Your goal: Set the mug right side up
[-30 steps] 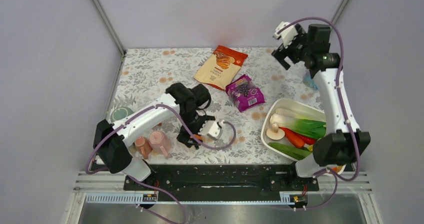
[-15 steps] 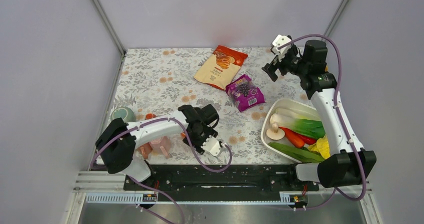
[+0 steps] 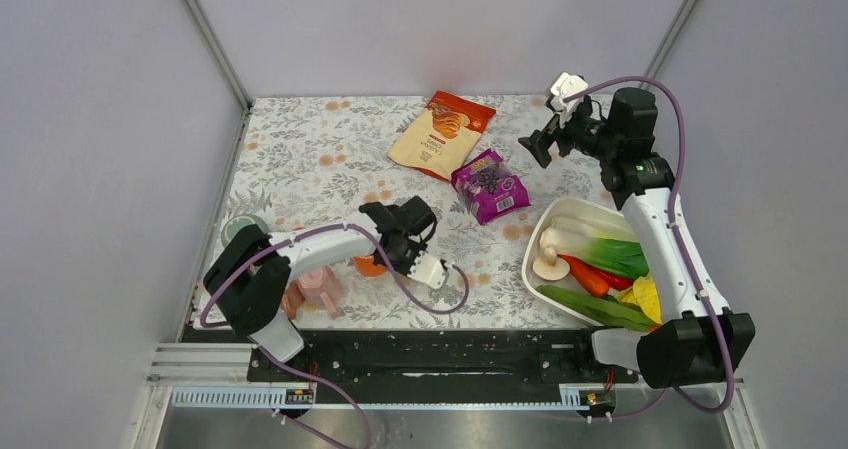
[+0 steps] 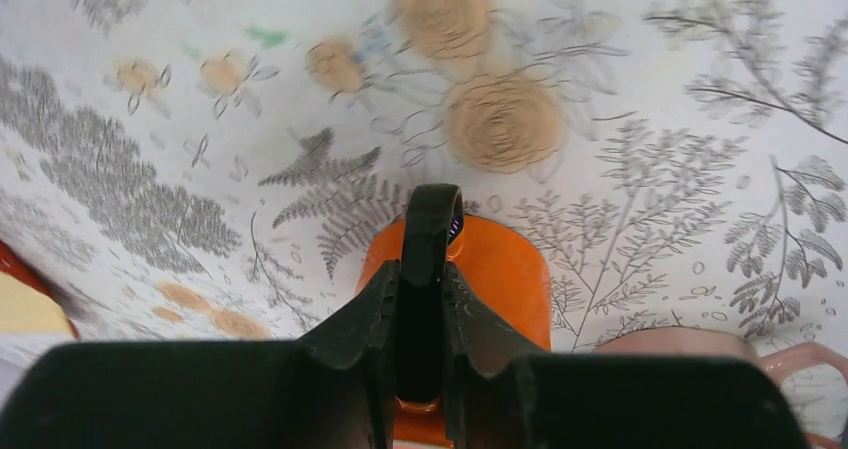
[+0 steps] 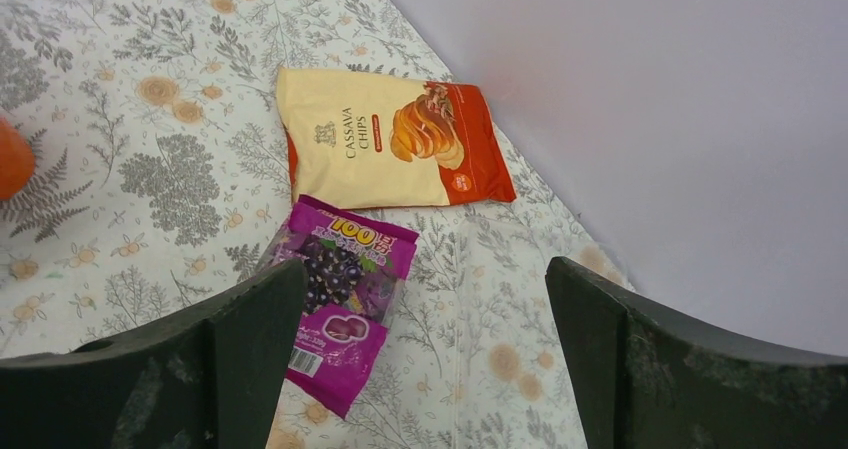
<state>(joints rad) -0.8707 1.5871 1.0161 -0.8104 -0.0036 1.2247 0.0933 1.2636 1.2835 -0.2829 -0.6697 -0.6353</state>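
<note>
My left arm reaches low along the near left of the table (image 3: 300, 139), left hand (image 3: 392, 252) clamped on the orange mug (image 3: 369, 266), just beside the pink mugs (image 3: 318, 284). My right arm's raised at far right, right hand (image 3: 534, 148) spread apart.

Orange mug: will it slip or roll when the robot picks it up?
It is probably stiff and hard: the orange mug shows no dent where the left gripper pinches it. Its side looks smooth, so it might slip. It's round, so it could roll if dropped sideways.
</note>
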